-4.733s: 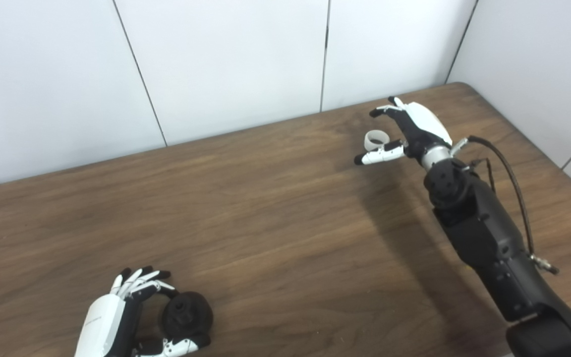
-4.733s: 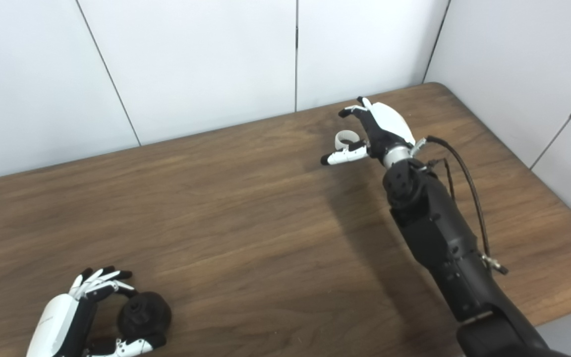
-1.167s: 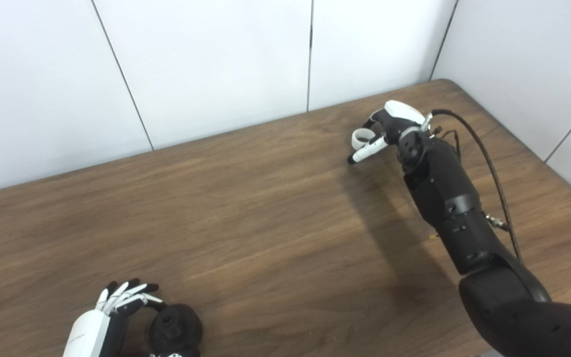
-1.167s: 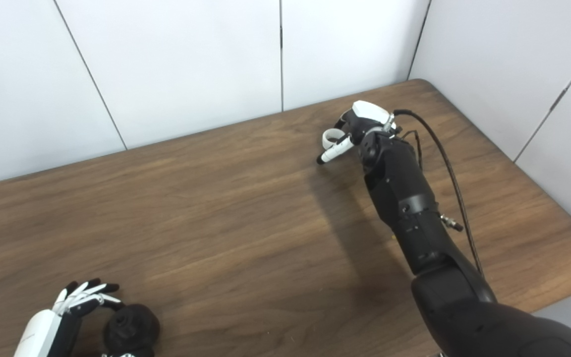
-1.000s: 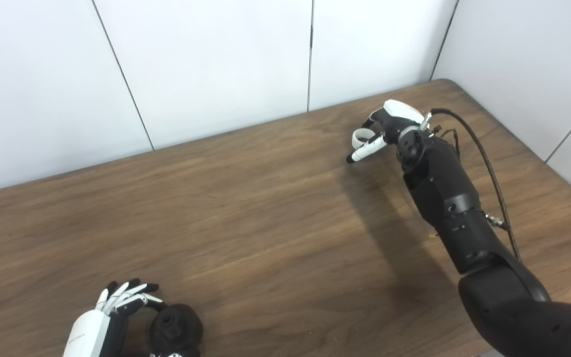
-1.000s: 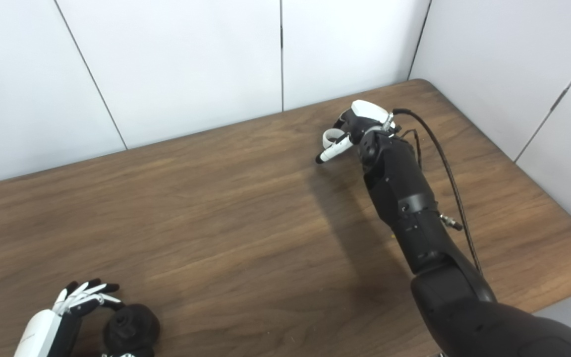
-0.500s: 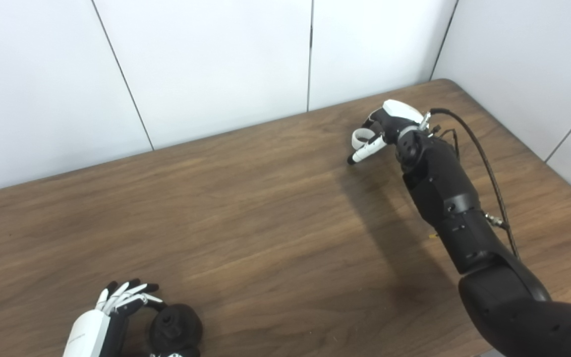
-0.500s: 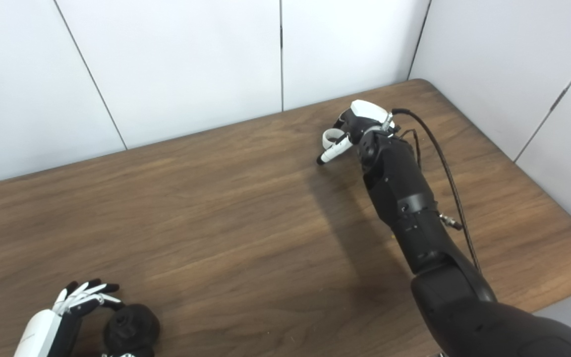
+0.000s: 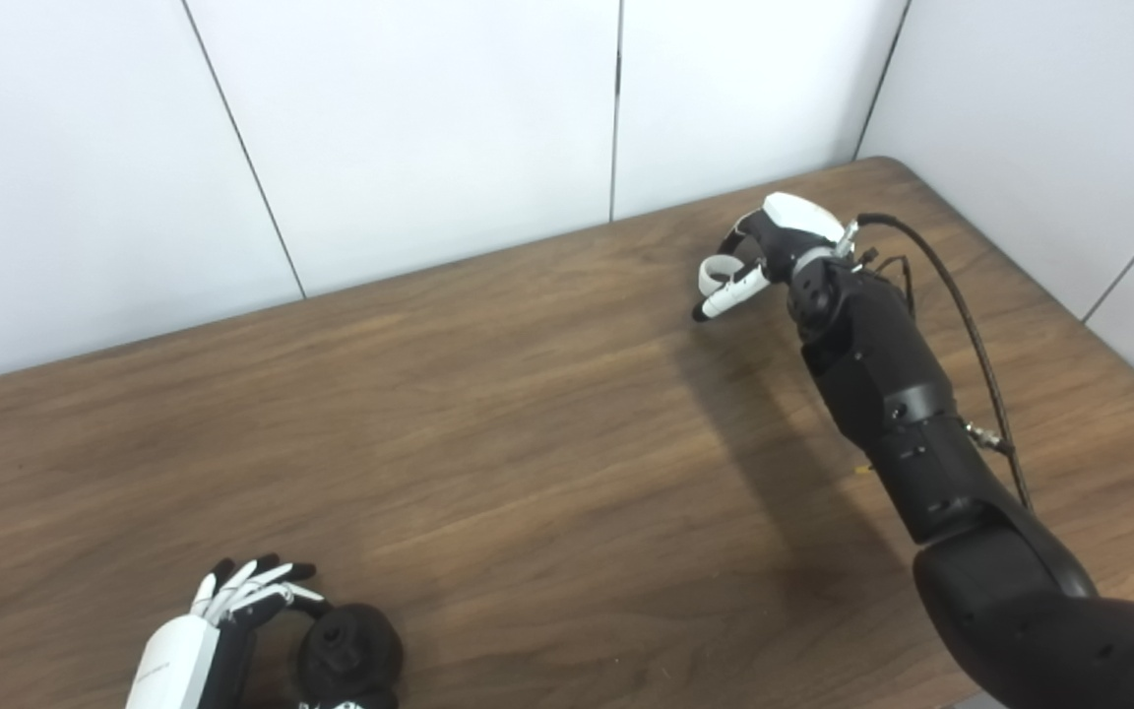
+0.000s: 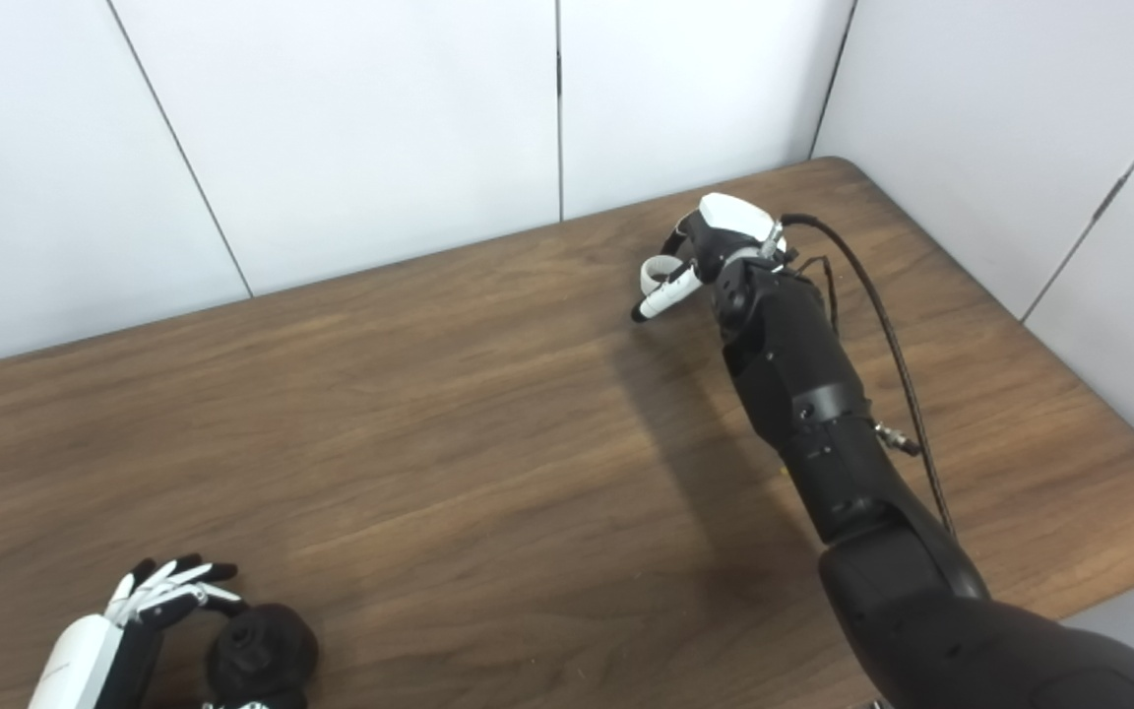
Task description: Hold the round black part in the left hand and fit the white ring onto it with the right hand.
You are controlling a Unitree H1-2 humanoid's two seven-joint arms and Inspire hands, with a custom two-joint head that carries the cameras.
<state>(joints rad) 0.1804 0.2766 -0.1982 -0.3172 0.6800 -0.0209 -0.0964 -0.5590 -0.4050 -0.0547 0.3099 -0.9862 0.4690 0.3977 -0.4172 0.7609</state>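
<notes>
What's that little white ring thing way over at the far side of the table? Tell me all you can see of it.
The small white ring looks like smooth plastic, a short round band with an open middle. It sits at the far right of the brown wooden table, inside the right robot hand, whose white thumb crosses in front of it with dark fingers curled behind. The hand seems to pinch it, though whether the ring has left the table cannot be told. It is far from the round black part.

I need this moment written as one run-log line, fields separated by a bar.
left hand: around round black part, near table edge | right hand: closing on white ring, far side | ring not fitted
</notes>
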